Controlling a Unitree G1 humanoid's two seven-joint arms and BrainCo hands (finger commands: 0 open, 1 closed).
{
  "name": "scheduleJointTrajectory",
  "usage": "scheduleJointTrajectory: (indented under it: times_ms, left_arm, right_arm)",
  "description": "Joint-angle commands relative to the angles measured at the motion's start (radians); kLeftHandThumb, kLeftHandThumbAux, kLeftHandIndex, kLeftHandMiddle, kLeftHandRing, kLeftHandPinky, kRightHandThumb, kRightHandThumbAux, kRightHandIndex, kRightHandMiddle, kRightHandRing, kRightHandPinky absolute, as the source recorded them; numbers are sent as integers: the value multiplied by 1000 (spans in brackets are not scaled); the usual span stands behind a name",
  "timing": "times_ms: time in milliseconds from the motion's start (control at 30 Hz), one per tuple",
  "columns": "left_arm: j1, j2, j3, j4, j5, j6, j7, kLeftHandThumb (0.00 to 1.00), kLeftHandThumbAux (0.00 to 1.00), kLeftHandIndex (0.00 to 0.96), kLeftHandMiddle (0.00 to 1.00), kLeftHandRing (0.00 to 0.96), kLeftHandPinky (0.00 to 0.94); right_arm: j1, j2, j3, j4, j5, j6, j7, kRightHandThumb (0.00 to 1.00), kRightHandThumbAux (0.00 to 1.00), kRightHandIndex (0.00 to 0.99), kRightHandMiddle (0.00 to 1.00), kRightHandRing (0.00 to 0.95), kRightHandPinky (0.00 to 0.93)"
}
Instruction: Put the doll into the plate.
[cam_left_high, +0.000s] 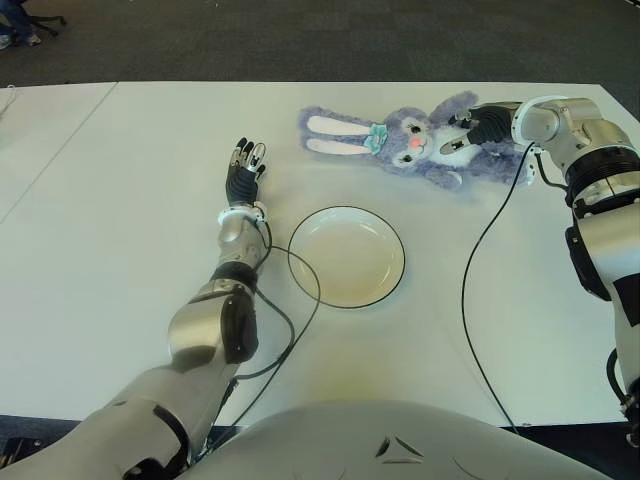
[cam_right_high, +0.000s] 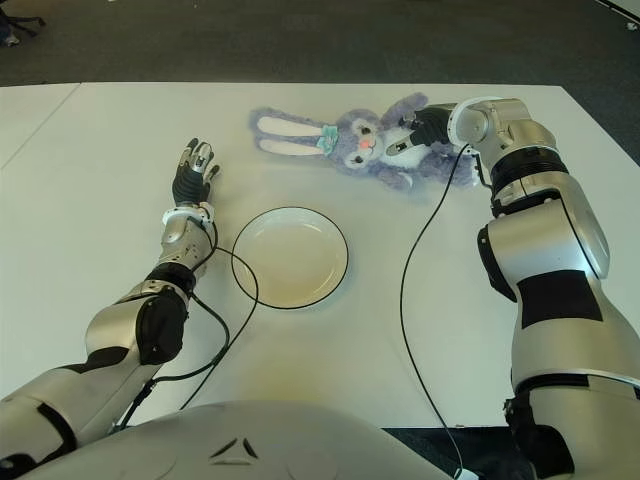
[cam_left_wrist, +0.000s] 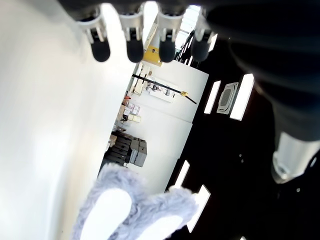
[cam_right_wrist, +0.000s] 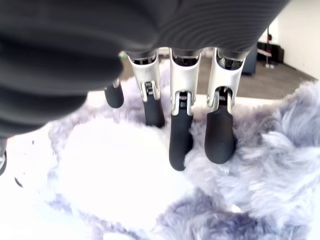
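Doll: a fluffy lavender plush rabbit with long white-lined ears and a teal bow (cam_left_high: 405, 141) lies flat on the white table (cam_left_high: 120, 250), at about 1 o'clock from the plate, well outside it; its ears point toward 9 o'clock.

Plate: a round cream ceramic plate with a thin dark rim (cam_left_high: 400, 262) sits near the table's middle, with nothing in it.

Right hand: the right hand (cam_left_high: 470, 128) is over the rabbit's body, at the 3 o'clock end of the toy. Its wrist view shows the dark-tipped fingers (cam_right_wrist: 220, 140) extended, their tips down in the fur of the belly; they are not wrapped around the toy, and no grip shows.

Left hand: the left hand (cam_left_high: 245, 170) shows at about 10 o'clock from the plate, just beside it, palm sideways, fingers (cam_left_wrist: 134, 50) straight and slack, holding nothing.

Cables: one black cable (cam_left_high: 470, 300) runs from the right wrist across the table toward 6 o'clock; another black cable (cam_left_high: 300, 300) loops from the left forearm, passing the plate's 9 o'clock edge.
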Motion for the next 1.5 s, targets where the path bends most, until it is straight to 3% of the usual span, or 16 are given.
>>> scheduleJointTrajectory:
  times_ms: [33, 667, 967, 1033, 1200, 1500]
  left_arm:
    - [201, -70, 5, 130, -2, 121, 32, 0, 584, 0, 0, 0, 23]
    - [204, -66, -1, 131, 7, 117, 42, 0, 557, 0, 0, 0, 23]
    - [205, -63, -2, 131, 7, 120, 40, 0, 566, 0, 0, 0, 31]
    - [208, -63, 6, 132, 1, 116, 29, 0, 567, 0, 0, 0, 27]
    - [204, -59, -2, 128, 7, 108, 32, 0, 552, 0, 0, 0, 16]
    - [209, -54, -5, 132, 11, 118, 35, 0, 568, 0, 0, 0, 34]
  right_arm:
    - [92, 25, 33, 19, -17, 42, 41, 187, 294, 0, 0, 0, 0]
    - [100, 17, 57, 17, -19, 39, 60, 281, 354, 0, 0, 0, 0]
    - [96, 7, 57, 8, -16, 42, 85, 241, 403, 0, 0, 0, 0]
    - [79, -15, 51, 11, -15, 48, 88, 226, 415, 0, 0, 0, 0]
    - [40, -75, 42, 9, -24, 42, 35, 214, 429, 0, 0, 0, 0]
    - [22, -131, 48, 0, -78, 65, -308, 188, 472, 0, 0, 0, 0]
